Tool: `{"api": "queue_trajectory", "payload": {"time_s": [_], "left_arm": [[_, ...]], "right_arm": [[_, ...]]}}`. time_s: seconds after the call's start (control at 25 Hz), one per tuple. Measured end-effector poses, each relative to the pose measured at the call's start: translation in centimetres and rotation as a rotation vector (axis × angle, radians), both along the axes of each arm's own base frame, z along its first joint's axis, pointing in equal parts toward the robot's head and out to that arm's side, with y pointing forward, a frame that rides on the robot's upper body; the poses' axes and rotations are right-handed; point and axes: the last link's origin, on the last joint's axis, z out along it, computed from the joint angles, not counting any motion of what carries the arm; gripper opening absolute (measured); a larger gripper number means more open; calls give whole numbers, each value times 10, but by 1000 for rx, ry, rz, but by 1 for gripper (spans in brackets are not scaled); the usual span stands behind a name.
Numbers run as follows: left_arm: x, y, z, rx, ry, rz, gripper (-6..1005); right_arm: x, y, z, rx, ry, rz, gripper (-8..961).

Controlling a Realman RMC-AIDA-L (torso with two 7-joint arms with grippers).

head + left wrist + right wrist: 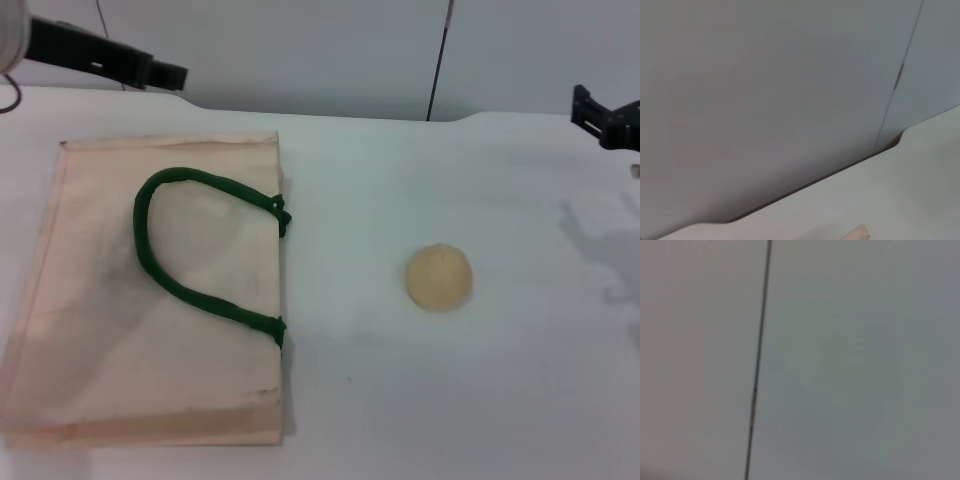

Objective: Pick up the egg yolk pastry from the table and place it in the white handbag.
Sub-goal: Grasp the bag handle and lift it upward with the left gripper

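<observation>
White and matte, the table (420, 400) fills most of the head view, backed by a pale grey wall (330, 50) with a thin dark vertical seam (437, 60). On the robot's left side of the table, the white handbag (100, 340), a large flat rectangular cream fabric tote, is seen lying flat, its thick dark green loop handle (175, 265) curved across its upper face. The egg yolk pastry (439, 277), a small round pale yellow-beige domed ball, is seen resting on the bare table to the right of the handbag, well apart from it. The left claw (165, 73) is held high at the far left corner, beyond the handbag's far edge; whether it is released or clenched cannot be told. The right claw (600, 118) is seen only in part at the far right edge, well away from the pastry, and its state cannot be told either.

From the left wrist view, mostly grey wall (765, 100) is shown, with the table's white edge (880, 200) below it and a small cream corner of the handbag (857, 232) at the frame's border.

From the right wrist view, only grey wall (850, 360) crossed by the dark seam (757, 360) is shown.
</observation>
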Motion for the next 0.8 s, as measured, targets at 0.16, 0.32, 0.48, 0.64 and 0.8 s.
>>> {"api": "queue_trajectory", "payload": {"time_s": [0.16, 0.32, 0.48, 0.64, 0.8], "left_arm": [[1, 1, -3, -3, -15, -3, 473], [-7, -2, -1, 7, -24, 15, 473], [-7, -4, 4, 6, -17, 18, 472], [-3, -5, 5, -5, -10, 14, 472], [-8, -5, 1, -15, -14, 33, 472]], "right_arm": [[4, -1, 3, 8, 0, -12, 855], [3, -3, 3, 10, 1, -10, 855], [2, -4, 4, 12, 4, -5, 855], [2, -5, 4, 15, 6, 3, 855], [2, -10, 9, 36, 21, 20, 855]]}}
